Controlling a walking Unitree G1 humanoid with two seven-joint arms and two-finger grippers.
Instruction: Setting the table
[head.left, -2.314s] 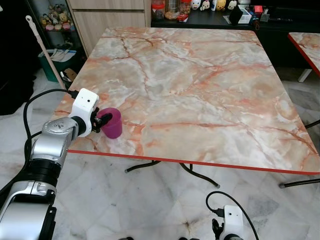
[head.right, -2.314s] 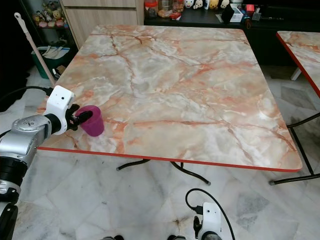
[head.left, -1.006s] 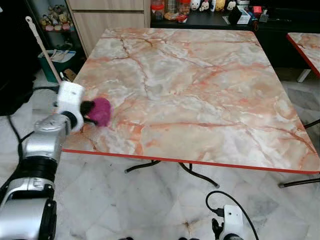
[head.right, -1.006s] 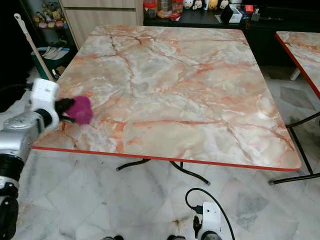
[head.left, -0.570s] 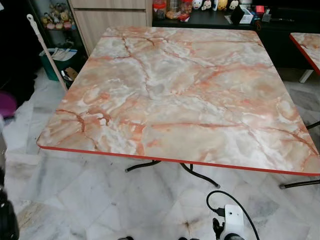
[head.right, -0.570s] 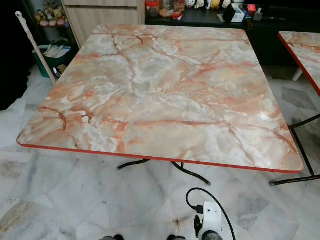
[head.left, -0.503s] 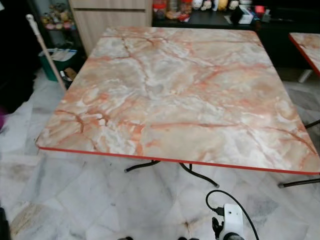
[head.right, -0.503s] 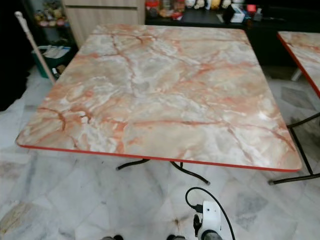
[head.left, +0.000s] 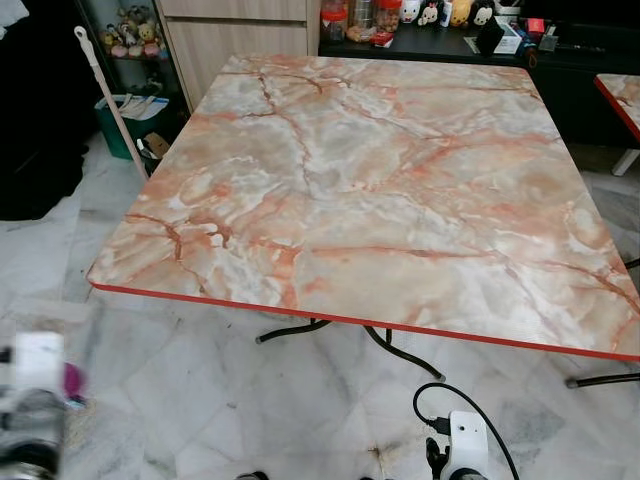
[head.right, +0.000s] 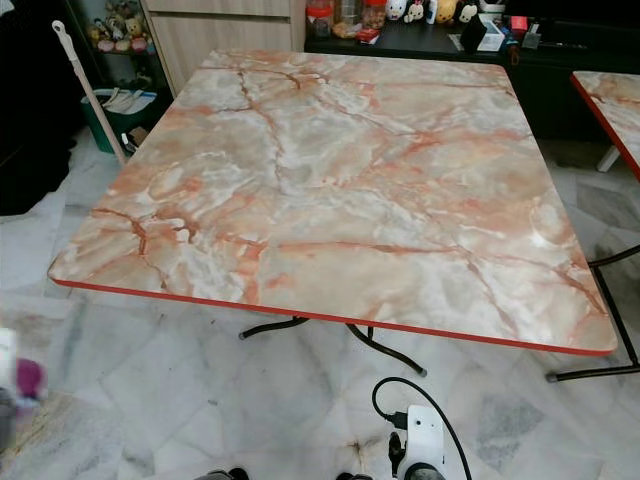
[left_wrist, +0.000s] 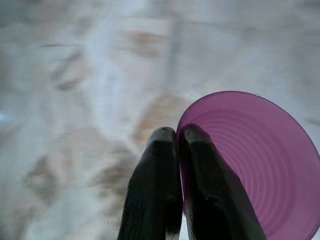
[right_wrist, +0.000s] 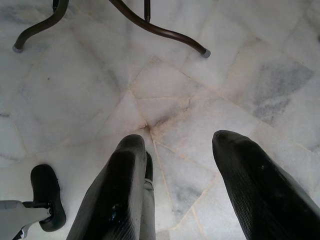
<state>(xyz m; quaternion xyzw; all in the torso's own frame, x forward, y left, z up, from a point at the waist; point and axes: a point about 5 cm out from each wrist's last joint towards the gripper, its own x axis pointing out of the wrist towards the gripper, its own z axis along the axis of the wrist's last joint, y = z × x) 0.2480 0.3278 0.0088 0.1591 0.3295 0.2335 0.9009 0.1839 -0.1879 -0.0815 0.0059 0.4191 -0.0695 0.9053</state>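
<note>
Purple cup (left_wrist: 260, 160) is pinched by its rim in the left hand (left_wrist: 178, 137), held low off the marble desk (head.left: 380, 190), probably for carrying. Right hand (right_wrist: 187, 145) is left hanging agape over the floor, nothing held.

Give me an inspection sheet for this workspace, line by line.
Surface: square marble-pattern table with a red edge, nothing on it.
Job's things: purple ribbed plastic cup, held off the table, low at the robot's left over the floor.
Clutter: nothing seen on the table.
Grippers: left pincer pinches the cup's rim, one finger inside and one outside; right pincer open, hanging idle over the floor.
Cables: black cable looping at the right wrist.
Surroundings: pale marble floor tiles; white mop handle leaning left of the table; green bin; dark counter with jars and figurines; second red-edged table at the right.
</note>
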